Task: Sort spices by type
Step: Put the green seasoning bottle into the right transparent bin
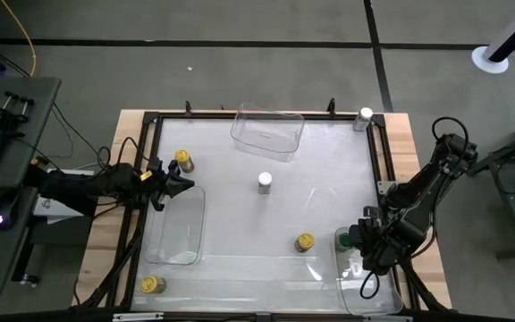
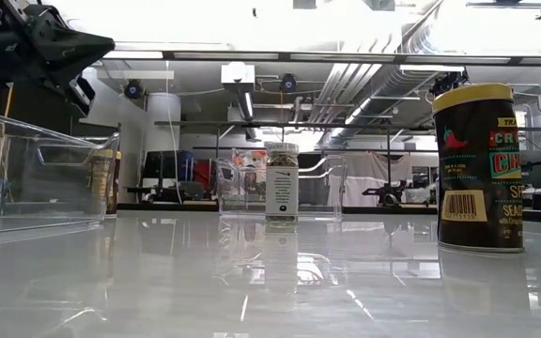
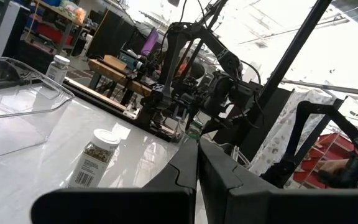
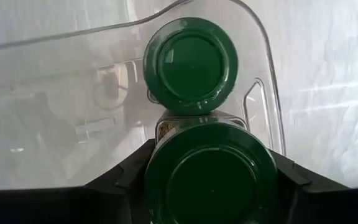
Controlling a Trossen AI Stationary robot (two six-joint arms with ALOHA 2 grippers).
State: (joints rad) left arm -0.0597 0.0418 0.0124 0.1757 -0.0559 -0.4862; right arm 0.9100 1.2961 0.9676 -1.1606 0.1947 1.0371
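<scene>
Green-lid jar (image 4: 211, 169) clamped between right gripper (image 4: 211, 177) fingers, above clear bin (image 1: 369, 300) at table's near right corner. Second green-lid jar (image 4: 191, 64) upright in bin, just beside held one; only right wrist view shows both. Yellow-lid jar (image 1: 304, 242) stands near bin. Left gripper (image 1: 175, 182) closed, empty, over left bin (image 1: 175, 233). White-lid jar (image 1: 265, 182) mid-table.

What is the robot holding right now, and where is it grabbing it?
The right gripper holds a green-lidded spice jar, jaws on opposite sides at the lid, over a clear bin holding another green-lidded jar. The left gripper holds nothing.
</scene>
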